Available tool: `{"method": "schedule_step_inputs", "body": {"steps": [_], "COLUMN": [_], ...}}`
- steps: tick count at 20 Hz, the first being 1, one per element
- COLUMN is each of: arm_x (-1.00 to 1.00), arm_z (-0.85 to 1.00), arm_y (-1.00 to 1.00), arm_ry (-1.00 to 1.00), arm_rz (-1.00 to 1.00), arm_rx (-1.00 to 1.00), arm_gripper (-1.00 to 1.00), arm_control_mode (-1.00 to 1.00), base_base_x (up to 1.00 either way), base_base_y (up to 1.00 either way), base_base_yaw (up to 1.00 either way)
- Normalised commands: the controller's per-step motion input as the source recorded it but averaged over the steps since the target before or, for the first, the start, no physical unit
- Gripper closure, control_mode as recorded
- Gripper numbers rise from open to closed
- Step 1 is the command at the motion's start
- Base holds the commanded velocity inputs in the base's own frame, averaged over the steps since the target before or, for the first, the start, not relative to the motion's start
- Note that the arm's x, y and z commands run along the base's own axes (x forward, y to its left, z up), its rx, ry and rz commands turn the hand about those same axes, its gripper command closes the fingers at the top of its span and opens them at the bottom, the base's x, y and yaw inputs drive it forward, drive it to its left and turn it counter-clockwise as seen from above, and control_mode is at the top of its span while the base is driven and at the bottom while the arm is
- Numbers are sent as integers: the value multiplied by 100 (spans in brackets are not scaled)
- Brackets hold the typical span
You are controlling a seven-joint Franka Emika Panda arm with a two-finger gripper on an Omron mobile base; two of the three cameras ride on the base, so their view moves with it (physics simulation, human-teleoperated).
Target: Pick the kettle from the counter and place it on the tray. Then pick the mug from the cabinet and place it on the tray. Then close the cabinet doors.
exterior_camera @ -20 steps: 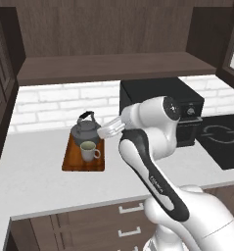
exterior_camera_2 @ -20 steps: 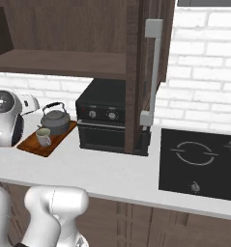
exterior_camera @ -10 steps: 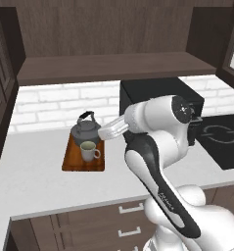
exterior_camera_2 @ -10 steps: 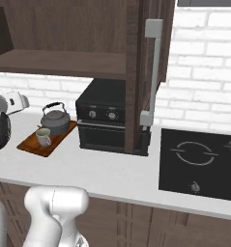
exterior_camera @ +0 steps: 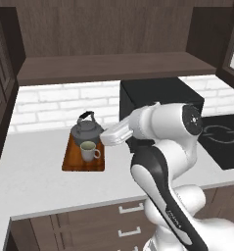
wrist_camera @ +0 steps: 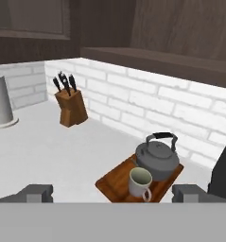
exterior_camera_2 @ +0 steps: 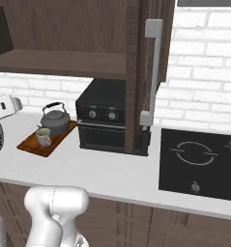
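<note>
1. White brick wall (exterior_camera: pixel 55 100) runs behind the whole counter, seen in both base views and the hand view.
2. The cabinet (exterior_camera: pixel 113 34) is dark brown and spans the top; its shelf board is bare.
3. The cabinet doors (exterior_camera_2: pixel 151 72) stand open; the right one sticks out toward the camera with its grey bar handle facing it, and a left door edge sits at the left rim of the left base view.
4. The counter (exterior_camera: pixel 35 176) is pale grey-white, long and flat, with brown drawers and white handles below.
5. Black stovetop (exterior_camera_2: pixel 204 161) is set into the counter at the right.
6. Black oven box (exterior_camera_2: pixel 105 123) stands on the counter under the cabinet, just right of the tray.
7. The tray (exterior_camera: pixel 84 159) lies flat on the counter.
8. The kettle (wrist_camera: pixel 156 158) sits on the tray's back half.
9. The mug (wrist_camera: pixel 141 183) is on the tray, in front of the kettle, very close.
10. Knife block (wrist_camera: pixel 71 106) stands near the wall, well left of the tray.
11. Gripper (wrist_camera: pixel 113 194): tips wide apart, released, holding nothing.
</note>
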Motion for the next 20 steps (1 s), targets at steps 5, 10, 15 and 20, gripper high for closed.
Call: {"method": "schedule_step_inputs", "body": {"steps": [5,10,15,20], "arm_x": [-28,-11,-16,-21], "arm_z": [21,18,15,16], "arm_y": [0,1,11,22], "arm_ry": [-10,-1,0,0], "arm_rz": [0,0,0,0], "arm_rx": [2,0,8,16], "arm_gripper": [-100,-100,-100,-100], "arm_control_mode": [-100,-100,-100,-100], "base_base_x": [0,0,0,0], "base_base_y": [0,0,0,0], "base_base_yaw": [0,0,0,0]}}
